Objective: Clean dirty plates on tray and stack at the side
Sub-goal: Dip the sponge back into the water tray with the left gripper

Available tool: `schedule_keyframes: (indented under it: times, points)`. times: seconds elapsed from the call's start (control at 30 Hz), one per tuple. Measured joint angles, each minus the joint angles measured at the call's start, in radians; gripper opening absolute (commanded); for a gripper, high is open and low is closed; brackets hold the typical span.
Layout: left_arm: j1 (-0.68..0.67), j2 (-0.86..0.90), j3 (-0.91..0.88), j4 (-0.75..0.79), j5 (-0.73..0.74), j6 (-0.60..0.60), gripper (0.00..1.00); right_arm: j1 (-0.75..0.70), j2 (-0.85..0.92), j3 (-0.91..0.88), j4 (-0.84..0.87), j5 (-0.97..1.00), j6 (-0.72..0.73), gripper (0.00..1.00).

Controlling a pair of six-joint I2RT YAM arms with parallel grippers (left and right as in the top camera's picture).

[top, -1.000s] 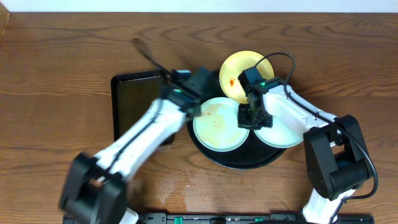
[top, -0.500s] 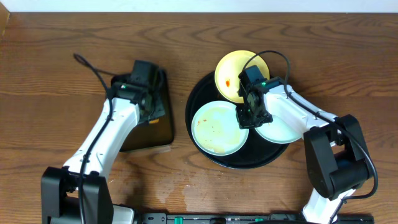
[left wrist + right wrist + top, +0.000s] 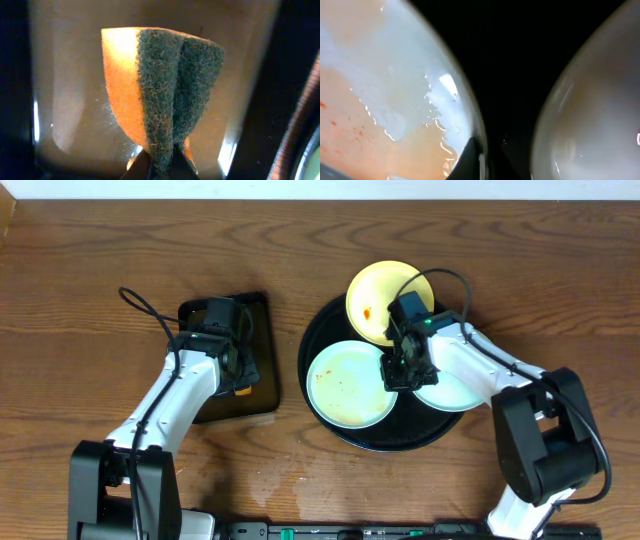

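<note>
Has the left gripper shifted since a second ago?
Yes. The left gripper, shut on the sponge, has swung left off the round tray and now hangs over the rectangular tray beside it.

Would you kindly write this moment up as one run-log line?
left pincer: shut on sponge over rectangular tray | right pincer: at left mint plate rim, grip unclear | round tray: also holds yellow plate, right mint plate
</note>
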Motion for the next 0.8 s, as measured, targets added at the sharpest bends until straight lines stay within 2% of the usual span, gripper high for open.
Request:
schedule_keyframes:
  times: [0.23, 0.37, 0.43, 0.47, 0.6, 0.8]
  points:
    - [0.0, 0.0, 0.0, 0.002, 0.02, 0.018, 0.08, -0.01, -0.004, -0.002, -0.001, -0.009, 0.002, 0.01]
    - [0.0, 0.0, 0.0, 0.002, 0.024, 0.025, 0.17, -0.008, -0.027, -0.003, -0.016, 0.018, -0.017, 0.01]
    - [0.0, 0.0, 0.0, 0.004, 0.026, 0.027, 0.17, -0.008, -0.045, -0.002, -0.016, 0.031, -0.031, 0.01]
    - [0.0, 0.0, 0.0, 0.005, 0.027, 0.027, 0.23, -0.008, -0.059, -0.002, -0.018, 0.034, -0.035, 0.01]
    - [0.0, 0.0, 0.0, 0.006, 0.04, 0.041, 0.34, -0.008, -0.126, -0.002, -0.021, 0.05, -0.055, 0.01]
    - [0.0, 0.0, 0.0, 0.061, 0.158, 0.073, 0.4, 0.005, -0.162, -0.002, -0.021, 0.062, -0.102, 0.01]
